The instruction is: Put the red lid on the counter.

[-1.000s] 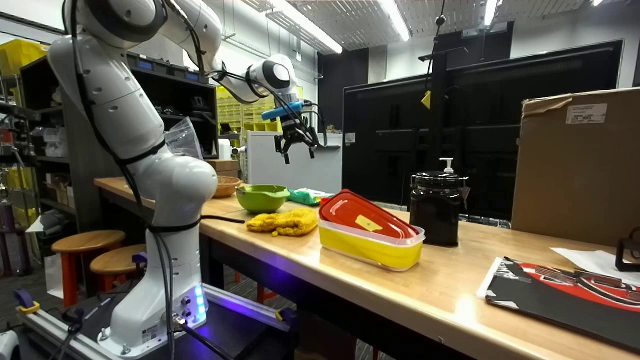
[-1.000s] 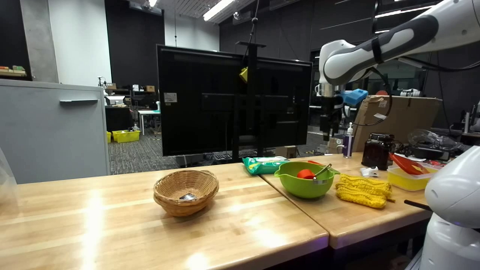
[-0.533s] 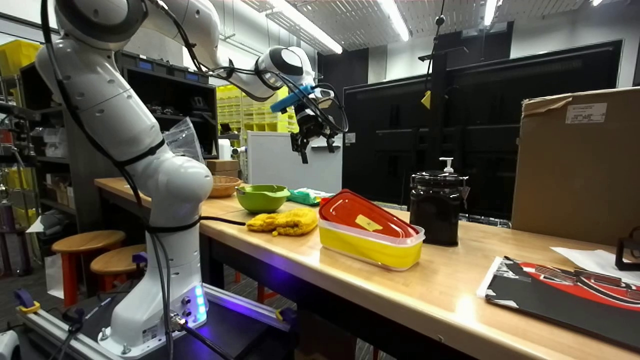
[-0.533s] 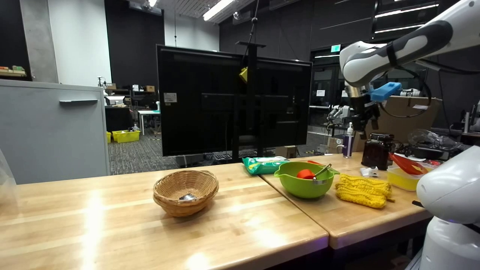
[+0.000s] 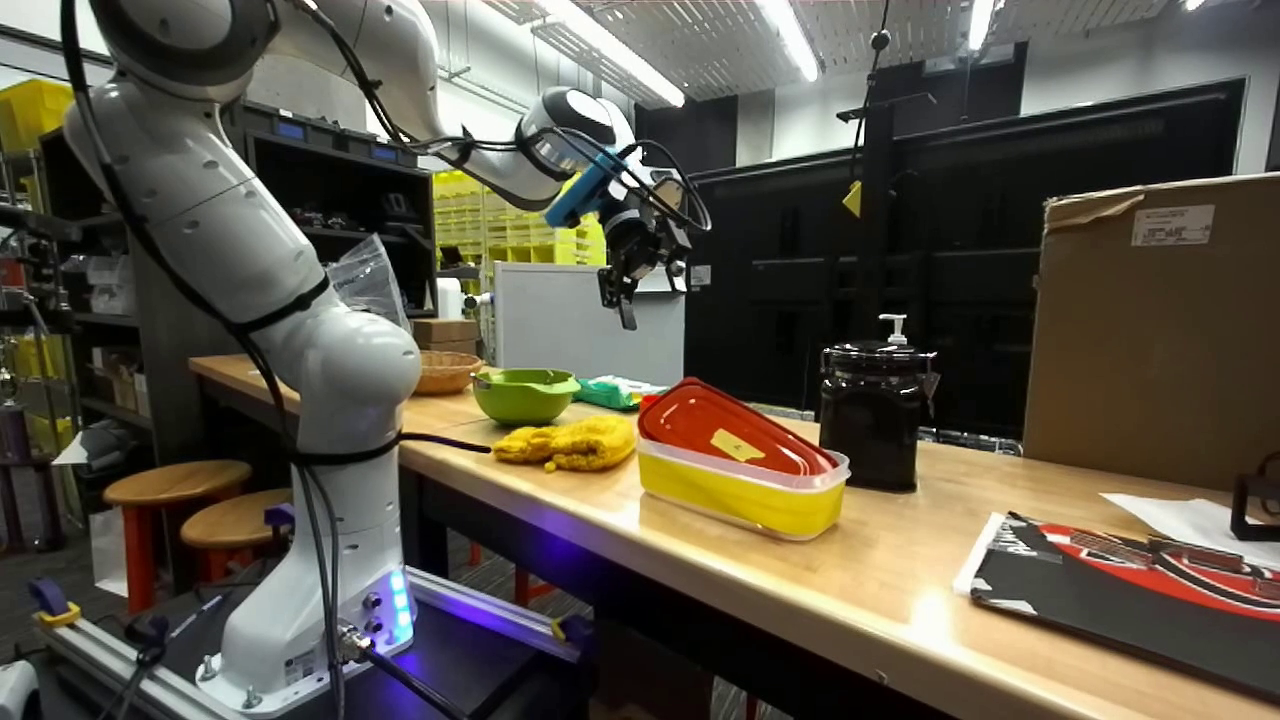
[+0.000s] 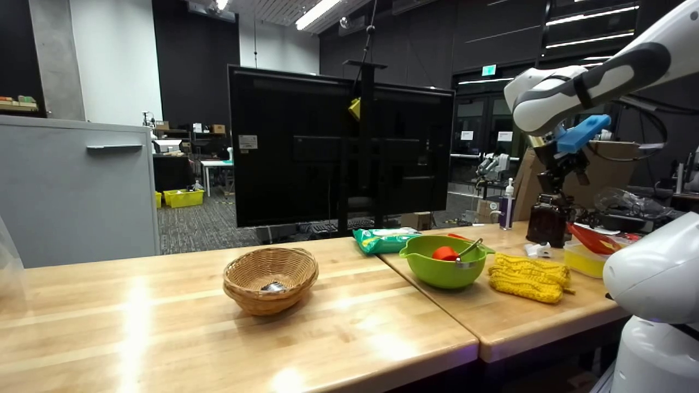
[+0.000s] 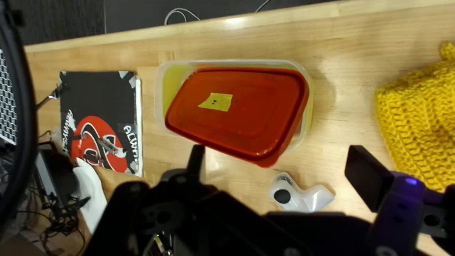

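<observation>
The red lid (image 7: 238,113) carries a yellow label and lies skewed and tilted on the yellow tub (image 7: 174,80). One corner sticks out past the tub's rim. Both exterior views show the lid (image 5: 735,430) (image 6: 592,239) and the tub (image 5: 745,495) (image 6: 585,261); the arm partly hides the tub in an exterior view. The tub stands on the wooden counter (image 5: 890,570) near its front edge. My gripper (image 7: 279,165) is open and empty. In both exterior views the gripper (image 5: 652,298) (image 6: 565,186) hangs tilted, well above the counter and apart from the lid.
A yellow knitted cloth (image 5: 567,444) and a green bowl (image 5: 525,397) lie beside the tub. A dark jar (image 5: 870,420) stands behind it. A small white object (image 7: 302,195) is between the jar and tub. A black-and-red board (image 5: 1130,590) and cardboard box (image 5: 1150,330) are further along.
My gripper has moved along the counter towards the tub and jar and has tilted. It stays open. The lid and tub have not moved.
</observation>
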`<act>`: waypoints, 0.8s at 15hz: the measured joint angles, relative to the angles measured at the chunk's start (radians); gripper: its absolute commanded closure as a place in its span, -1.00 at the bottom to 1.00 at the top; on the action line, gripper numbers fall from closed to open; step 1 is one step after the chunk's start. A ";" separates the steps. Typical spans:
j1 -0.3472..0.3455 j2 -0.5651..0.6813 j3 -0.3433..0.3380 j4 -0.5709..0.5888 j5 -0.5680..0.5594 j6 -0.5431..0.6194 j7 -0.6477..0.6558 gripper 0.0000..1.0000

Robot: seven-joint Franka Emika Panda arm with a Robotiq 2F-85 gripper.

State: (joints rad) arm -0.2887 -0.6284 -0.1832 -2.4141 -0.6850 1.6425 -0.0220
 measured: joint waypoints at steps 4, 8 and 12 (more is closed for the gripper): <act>0.000 0.000 0.000 -0.041 -0.074 -0.030 0.108 -1.00; 0.000 0.000 0.000 -0.084 -0.107 -0.040 0.171 -1.00; 0.003 0.000 0.000 -0.129 -0.127 -0.040 0.213 -1.00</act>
State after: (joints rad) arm -0.2858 -0.6285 -0.1831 -2.5434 -0.8116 1.6027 0.1915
